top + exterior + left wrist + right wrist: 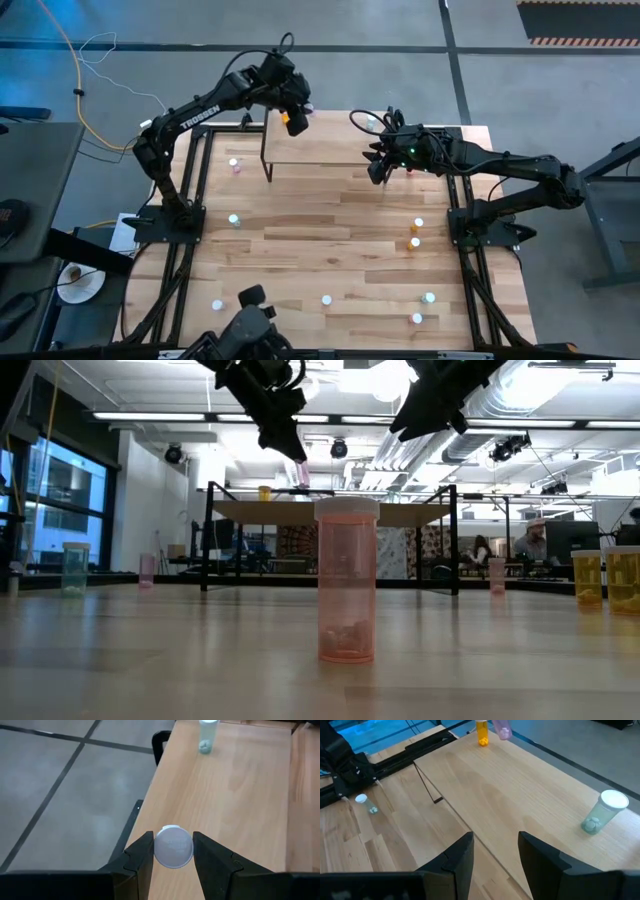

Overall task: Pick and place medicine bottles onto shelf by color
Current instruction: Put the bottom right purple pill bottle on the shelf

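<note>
Pale wood worktop [330, 255] carries scattered bottles and the shelf [330, 140] at its far edge. Left claw [173, 851] pinches a pink bottle [173, 847] by its sides, over the shelf's corner. Lower it straight, clear of the edge just beside it, near the orange bottle [482, 732]. Right claw [495, 851] hangs spread and empty above the shelf.

bottles [233, 219]: approx 11 | shelf [330, 150]: 1 | arms [200, 108]: 2

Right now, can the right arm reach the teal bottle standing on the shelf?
Probably yes. The right tool is open and empty above the shelf, and the teal bottle stands alone nearby, with only bare wood between them.
</note>
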You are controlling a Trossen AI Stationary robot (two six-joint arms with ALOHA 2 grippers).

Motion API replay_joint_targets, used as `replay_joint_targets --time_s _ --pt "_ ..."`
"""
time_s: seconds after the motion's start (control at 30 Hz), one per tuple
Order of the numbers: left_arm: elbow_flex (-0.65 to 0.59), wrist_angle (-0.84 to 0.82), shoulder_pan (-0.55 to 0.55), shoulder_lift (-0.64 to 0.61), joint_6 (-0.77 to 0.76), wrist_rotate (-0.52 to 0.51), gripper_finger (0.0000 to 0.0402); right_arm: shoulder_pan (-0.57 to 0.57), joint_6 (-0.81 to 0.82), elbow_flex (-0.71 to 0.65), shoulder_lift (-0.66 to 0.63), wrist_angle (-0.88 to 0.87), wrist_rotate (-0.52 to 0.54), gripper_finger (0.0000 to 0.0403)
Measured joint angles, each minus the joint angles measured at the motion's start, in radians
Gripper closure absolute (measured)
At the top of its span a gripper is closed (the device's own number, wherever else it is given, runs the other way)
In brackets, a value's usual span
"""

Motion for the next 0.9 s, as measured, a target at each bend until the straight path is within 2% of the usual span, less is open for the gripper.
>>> replay_joint_targets --time_s 0.27,0.5,0.67,0.8,0.9 --pt "0.0 -0.001 0.026 0.0 -0.014 0.012 0.0284 0.0 0.001 0.0 0.0 0.0 0.0 0.0256" --pt "0.011 0.069 0.024 0.0 0.0 0.019 0.0284 0.0 -0.001 0.0 0.0 0.0 0.0 0.0256" --pt "0.122 0.046 0.032 0.044 -0.011 0.06 0.0284 0.0 0.0 0.0 0.0 0.0 0.0 0.0256" --pt "0.235 -0.052 0.032 0.11 -0.032 0.067 0.0284 0.0 0.0 0.0 0.0 0.0 0.0 0.0256" --pt "0.269 -0.106 0.032 0.139 -0.034 0.066 0.0284 0.0 0.014 0.0 0.0 0.0 0.0 0.0256"
